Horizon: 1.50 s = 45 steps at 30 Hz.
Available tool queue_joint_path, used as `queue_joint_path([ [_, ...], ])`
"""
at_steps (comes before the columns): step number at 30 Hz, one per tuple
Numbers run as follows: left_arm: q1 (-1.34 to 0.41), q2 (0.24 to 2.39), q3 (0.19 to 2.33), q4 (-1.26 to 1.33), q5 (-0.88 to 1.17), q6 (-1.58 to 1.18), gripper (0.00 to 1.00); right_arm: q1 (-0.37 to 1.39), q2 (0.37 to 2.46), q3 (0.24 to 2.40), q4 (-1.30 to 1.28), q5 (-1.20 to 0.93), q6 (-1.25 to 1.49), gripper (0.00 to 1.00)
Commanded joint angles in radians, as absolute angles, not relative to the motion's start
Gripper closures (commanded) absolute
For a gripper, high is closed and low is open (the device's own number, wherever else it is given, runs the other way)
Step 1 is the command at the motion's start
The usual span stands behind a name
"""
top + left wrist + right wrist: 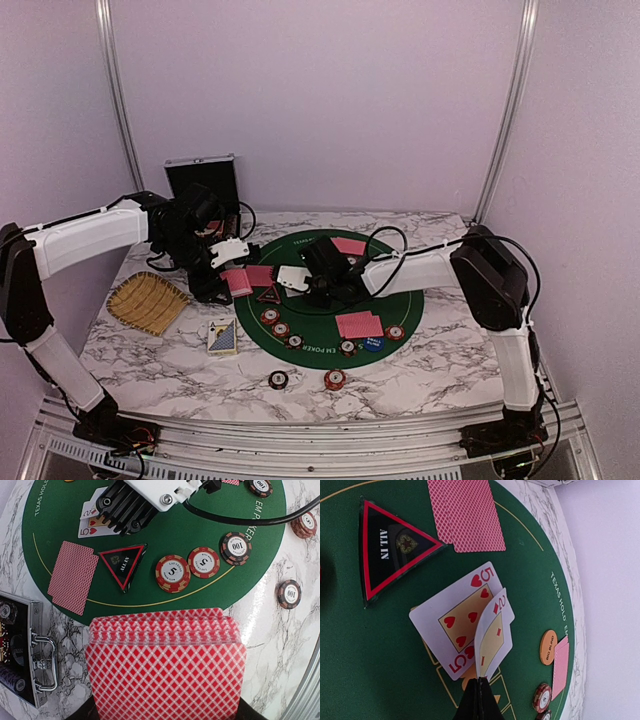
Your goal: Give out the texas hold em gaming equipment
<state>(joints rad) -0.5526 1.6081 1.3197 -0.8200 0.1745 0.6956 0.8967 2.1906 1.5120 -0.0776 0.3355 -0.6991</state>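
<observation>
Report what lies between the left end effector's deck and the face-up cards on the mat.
The triangular ALL IN marker lies between the deck and those cards, and the right arm hangs over them.

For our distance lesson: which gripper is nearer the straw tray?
Left: left gripper holds a deck right of the tray; right gripper pinches a card farther right, over the mat.

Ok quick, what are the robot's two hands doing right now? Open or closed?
Left gripper: partly open, holding the deck of red-backed cards.
Right gripper: closed, pinching the two of diamonds by its edge.
</observation>
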Motion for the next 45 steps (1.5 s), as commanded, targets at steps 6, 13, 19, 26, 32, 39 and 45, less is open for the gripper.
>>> queue_joint_path([
  [6,-0.546,1.595,1.339,-0.828,0.183,0.699,1.00,0.908,2.199,1.542,-0.206,0.235,-0.622,0.92],
  [13,-0.546,1.593,1.346,-0.828,0.182,0.697,1.00,0.907,2.173,1.540,-0.234,0.222,-0.617,0.85],
  [19,-0.546,1.592,1.346,-0.830,0.184,0.693,1.00,0.886,2.149,1.548,-0.226,0.259,-0.565,0.81],
  [26,-0.546,1.587,1.348,-0.831,0.185,0.693,1.00,0.781,1.972,1.545,-0.118,0.204,-0.346,0.10],
  [32,-0.546,1.583,1.352,-0.831,0.190,0.689,1.00,0.596,1.906,1.612,-0.150,-0.229,0.080,0.01],
  [39,-0.546,1.577,1.352,-0.831,0.191,0.689,1.00,0.501,1.953,1.630,-0.120,-0.531,0.242,0.01],
  [45,-0.546,1.594,1.367,-0.831,0.196,0.687,1.00,0.506,1.969,1.568,-0.056,-0.684,0.418,0.01],
])
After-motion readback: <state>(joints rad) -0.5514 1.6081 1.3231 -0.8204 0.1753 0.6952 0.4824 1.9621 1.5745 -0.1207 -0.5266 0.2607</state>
